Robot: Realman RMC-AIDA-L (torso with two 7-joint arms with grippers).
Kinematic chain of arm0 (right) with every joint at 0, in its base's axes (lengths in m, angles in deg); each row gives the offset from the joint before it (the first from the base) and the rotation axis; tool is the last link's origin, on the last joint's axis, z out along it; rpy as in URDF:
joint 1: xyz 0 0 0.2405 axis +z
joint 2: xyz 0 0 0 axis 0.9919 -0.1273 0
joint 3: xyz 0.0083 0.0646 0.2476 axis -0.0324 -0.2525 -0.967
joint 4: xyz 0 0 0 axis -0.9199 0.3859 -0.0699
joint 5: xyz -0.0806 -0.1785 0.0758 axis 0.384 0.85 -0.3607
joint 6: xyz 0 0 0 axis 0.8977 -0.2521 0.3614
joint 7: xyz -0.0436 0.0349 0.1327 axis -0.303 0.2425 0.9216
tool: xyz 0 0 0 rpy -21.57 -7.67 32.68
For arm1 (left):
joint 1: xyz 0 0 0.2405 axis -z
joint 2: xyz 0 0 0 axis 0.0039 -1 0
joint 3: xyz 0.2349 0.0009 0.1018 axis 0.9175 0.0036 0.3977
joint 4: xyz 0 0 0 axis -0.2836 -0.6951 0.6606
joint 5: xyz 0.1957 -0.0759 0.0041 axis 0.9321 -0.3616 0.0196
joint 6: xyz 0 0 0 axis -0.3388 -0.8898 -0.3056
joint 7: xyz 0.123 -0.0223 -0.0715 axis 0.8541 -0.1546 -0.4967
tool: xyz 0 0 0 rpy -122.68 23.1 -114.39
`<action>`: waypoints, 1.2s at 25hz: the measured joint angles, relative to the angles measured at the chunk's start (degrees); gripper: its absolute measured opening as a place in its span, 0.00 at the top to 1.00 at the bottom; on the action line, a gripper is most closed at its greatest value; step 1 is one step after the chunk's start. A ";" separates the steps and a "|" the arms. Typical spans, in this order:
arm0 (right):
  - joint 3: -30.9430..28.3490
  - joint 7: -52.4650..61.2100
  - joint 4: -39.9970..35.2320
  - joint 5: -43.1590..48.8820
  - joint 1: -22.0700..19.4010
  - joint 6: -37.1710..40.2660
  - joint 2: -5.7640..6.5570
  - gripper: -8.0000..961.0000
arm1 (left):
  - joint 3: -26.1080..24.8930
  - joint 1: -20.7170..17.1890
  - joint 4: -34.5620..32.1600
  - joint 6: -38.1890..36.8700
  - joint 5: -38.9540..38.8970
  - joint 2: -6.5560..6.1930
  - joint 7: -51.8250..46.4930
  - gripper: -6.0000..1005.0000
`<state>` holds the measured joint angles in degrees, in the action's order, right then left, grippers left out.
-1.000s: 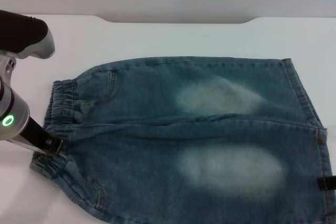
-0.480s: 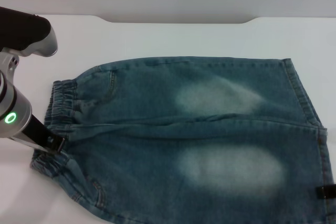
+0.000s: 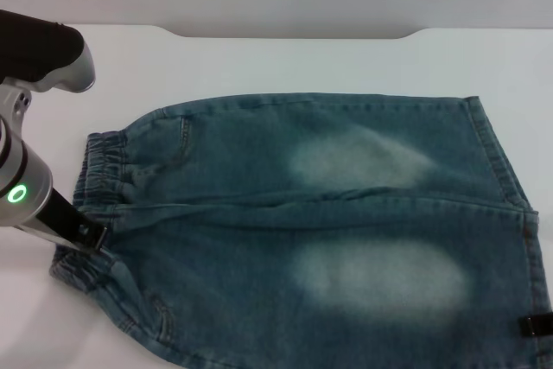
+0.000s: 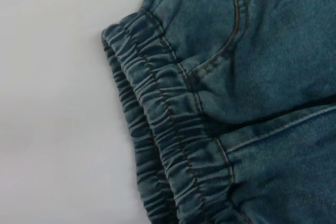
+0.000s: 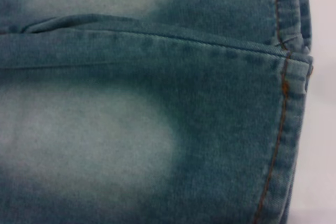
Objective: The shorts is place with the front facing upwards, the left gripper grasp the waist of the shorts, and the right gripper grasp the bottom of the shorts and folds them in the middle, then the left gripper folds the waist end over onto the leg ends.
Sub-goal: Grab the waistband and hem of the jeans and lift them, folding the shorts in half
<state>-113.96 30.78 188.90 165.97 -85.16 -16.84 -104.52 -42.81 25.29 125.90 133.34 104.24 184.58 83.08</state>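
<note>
Two grippers sit at opposite ends of the soft, floppy shorts (image 3: 320, 231): the left gripper (image 3: 93, 238) on the waist (image 3: 102, 181), the right gripper (image 3: 537, 326) at the hem. Whether either has closed, I cannot tell. Thick denim should be pinched at the elastic band and stitched hem.

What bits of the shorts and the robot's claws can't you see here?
- Left gripper: head view, fingertips blend into the waist.
- Right gripper: head view, cut off by the edge.
- Shorts: head view, near leg cut off below.

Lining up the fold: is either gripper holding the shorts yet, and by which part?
Cannot be told. The left gripper sits at the waist of the shorts; the right gripper at the leg hem. The left gripper's fingers show.
</note>
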 joint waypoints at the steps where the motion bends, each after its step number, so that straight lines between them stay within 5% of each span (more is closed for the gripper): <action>1: -0.17 0.04 0.14 -0.07 -0.11 -0.03 0.00 0.17 | 0.00 0.09 0.01 0.01 0.00 0.01 -0.01 0.95; 30: -0.57 0.64 -1.24 -1.57 -1.80 -0.02 0.08 0.17 | 0.03 0.54 -0.46 -0.17 0.09 -0.07 0.16 0.95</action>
<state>-114.53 31.42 187.66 164.39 -86.95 -16.86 -104.44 -42.77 25.83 125.44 133.16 104.32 184.51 83.24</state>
